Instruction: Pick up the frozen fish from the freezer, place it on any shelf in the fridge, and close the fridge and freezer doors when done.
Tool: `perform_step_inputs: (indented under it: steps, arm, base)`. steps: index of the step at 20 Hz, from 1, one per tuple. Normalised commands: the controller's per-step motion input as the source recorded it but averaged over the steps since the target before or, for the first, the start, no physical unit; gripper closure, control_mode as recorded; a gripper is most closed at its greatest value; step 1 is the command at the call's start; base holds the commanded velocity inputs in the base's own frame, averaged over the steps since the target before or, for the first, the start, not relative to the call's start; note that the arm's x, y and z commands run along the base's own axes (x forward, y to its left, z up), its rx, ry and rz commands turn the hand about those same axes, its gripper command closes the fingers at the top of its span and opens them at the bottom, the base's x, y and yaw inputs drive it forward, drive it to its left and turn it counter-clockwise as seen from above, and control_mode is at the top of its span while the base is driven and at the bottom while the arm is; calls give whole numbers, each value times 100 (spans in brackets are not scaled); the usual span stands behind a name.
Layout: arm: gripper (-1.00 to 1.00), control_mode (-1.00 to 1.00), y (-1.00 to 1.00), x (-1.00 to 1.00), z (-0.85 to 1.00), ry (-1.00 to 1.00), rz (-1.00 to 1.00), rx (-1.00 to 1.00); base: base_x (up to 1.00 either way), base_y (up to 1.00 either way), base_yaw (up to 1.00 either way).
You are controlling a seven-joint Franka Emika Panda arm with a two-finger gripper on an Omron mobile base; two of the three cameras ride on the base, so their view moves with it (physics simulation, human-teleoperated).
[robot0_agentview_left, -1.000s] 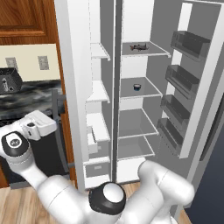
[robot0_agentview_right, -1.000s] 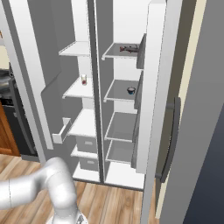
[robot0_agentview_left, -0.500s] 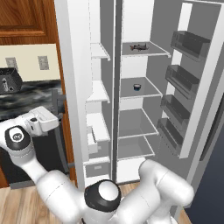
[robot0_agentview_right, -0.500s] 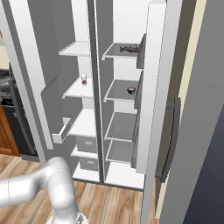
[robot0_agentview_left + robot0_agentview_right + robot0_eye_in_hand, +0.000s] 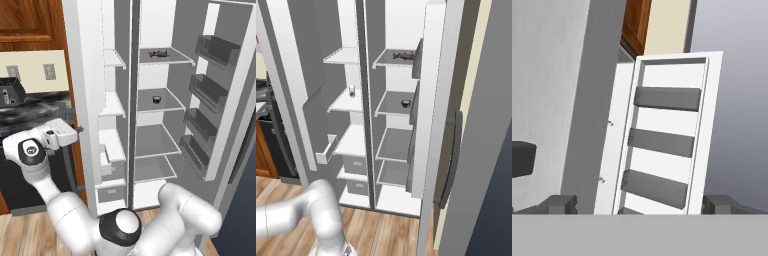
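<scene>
White panels and grey shelves fill the left base view: the freezer door stands open edge-on at centre left, and the fridge door stands open at the right with dark bins stacked down its inner face. The frozen fish lies on the top fridge shelf at upper centre. A small dark cup sits on the shelf below. The arm bends to the left of the frame, where the gripper sits just beside the outer face of the freezer door at mid height. A dark toaster rests on the speckled counter at the far left.

Right base view: the frozen fish shows on the top fridge shelf at upper centre, partly behind the fridge door, which is seen edge-on. The dark cup stands on the second shelf. In the freezer compartment at left, a small pale jar with a red band stands on a shelf. The freezer door runs down the left of the frame.

Hand view: the gripper has its two dark finger tips far apart at the bottom corners, spread wide and holding nothing. Between them, the fridge door shows its three grey bins, and the grey slab of the freezer door fills the left.
</scene>
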Motion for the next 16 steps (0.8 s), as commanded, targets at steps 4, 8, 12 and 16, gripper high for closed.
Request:
perform_step_inputs:
  steps: [4, 8, 12, 16]
  arm:
    - [-100, -100, -58, 12, 0, 0, 0, 0]
    - [-100, -100, -59, 21, 0, 0, 0, 0]
    - [-100, -100, -54, 26, 0, 0, 0, 0]
    - [-100, -100, -41, 19, 0, 0, 0, 0]
  base:
    - [0, 0, 0]
    - [0, 0, 0]
    - [0, 0, 0]
    - [0, 0, 0]
